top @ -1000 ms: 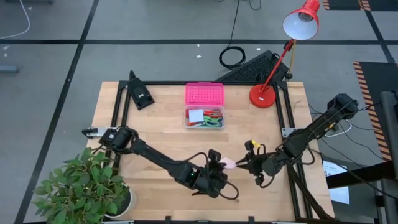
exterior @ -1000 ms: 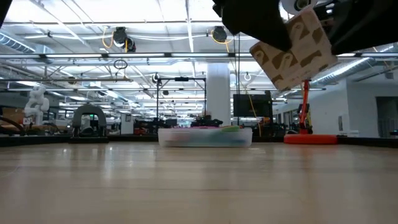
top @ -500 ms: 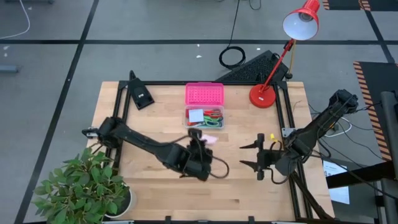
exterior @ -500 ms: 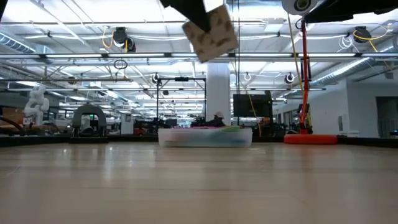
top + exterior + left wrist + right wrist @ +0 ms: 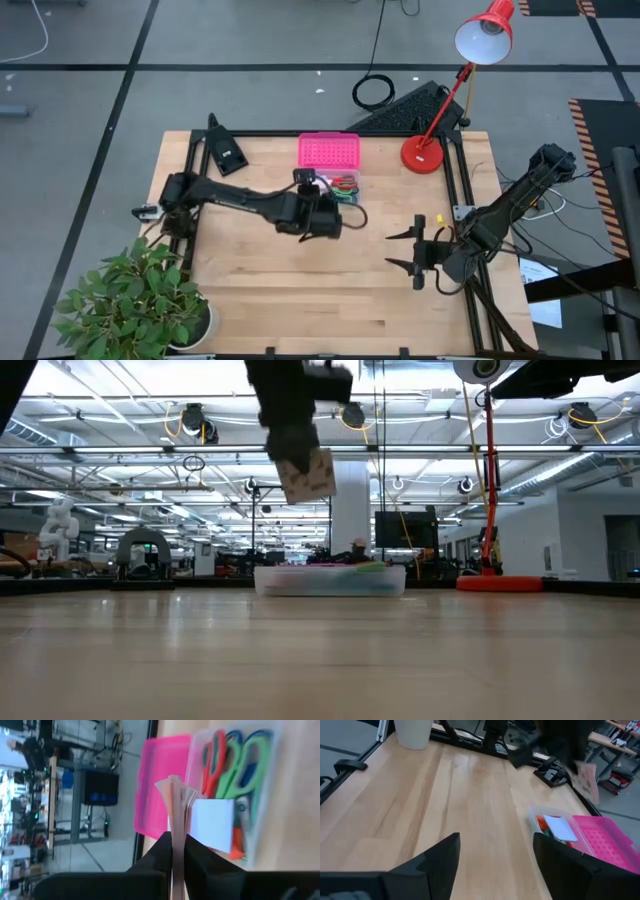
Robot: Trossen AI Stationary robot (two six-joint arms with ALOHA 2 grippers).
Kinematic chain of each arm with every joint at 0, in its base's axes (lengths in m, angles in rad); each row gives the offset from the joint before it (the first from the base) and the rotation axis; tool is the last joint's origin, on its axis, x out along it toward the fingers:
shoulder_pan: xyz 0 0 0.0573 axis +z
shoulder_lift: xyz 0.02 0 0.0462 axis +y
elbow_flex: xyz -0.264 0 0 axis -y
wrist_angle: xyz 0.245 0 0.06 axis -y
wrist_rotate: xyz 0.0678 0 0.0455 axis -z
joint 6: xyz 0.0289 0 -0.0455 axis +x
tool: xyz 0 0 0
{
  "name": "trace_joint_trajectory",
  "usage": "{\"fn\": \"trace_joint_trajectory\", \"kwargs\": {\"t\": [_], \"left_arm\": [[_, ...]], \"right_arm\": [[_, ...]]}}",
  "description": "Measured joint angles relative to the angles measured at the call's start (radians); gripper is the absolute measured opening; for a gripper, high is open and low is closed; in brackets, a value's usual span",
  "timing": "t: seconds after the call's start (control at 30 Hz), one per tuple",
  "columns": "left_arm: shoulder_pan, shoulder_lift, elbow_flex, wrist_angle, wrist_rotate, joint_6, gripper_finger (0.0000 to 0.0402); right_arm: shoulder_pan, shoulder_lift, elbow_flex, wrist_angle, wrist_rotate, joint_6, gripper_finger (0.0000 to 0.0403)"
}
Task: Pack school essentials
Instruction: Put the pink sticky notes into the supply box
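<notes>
A clear box [image 5: 329,190] holds scissors [image 5: 235,760] with red, green and blue handles and a pale notepad [image 5: 213,823]. Its pink lid [image 5: 328,152] lies on the table just beyond it. My left gripper [image 5: 308,188] hovers at the box's near left corner, shut on a pink notepad [image 5: 306,474]; the left wrist view shows this notepad [image 5: 176,805] edge-on. My right gripper [image 5: 413,250] stands open near the table's right edge, and nothing shows between its fingers in the right wrist view [image 5: 495,865]. My left gripper pinches the pink notepad between its two fingers, one on each flat face [image 5: 177,845]. The fingers come from above, slanting toward the far edge. The pad hangs tilted below them [image 5: 310,480], lifted clear of the table, over the near side of the box.
A red desk lamp [image 5: 440,120] stands at the far right corner, and a black bracket [image 5: 226,150] at the far left. A potted plant [image 5: 140,300] sits on the near left corner. Bare wood [image 5: 300,290] fills the rest of the near half of the table.
My left gripper has carried the pink notepad from beside my right gripper, near the table's front, toward the far edge and left, up to the box. The pad has turned from tilted flat to hanging nearly edge-down. My right gripper has opened and risen a little.
</notes>
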State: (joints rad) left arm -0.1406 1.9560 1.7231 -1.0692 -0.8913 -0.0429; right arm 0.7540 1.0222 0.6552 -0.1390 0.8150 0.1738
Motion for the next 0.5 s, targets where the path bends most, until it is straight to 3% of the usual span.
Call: {"fn": "trace_joint_trajectory", "kwargs": {"t": [0.17,0.37,0.5], "left_arm": [[0.071,0.0,-0.128,0.165,0.061,0.064,0.0013],[0.109,0.001,-0.241,0.32,0.088,0.137,0.0035],[0.117,0.001,-0.297,0.393,0.119,0.146,0.0029]], "right_arm": [[0.0,0.0,0.0,0.0,0.0,0.016,0.0242],[0.0,0.0,0.0,0.0,0.0,0.017,0.0242],[0.0,0.0,0.0,0.0,0.0,0.017,0.0242]]}}
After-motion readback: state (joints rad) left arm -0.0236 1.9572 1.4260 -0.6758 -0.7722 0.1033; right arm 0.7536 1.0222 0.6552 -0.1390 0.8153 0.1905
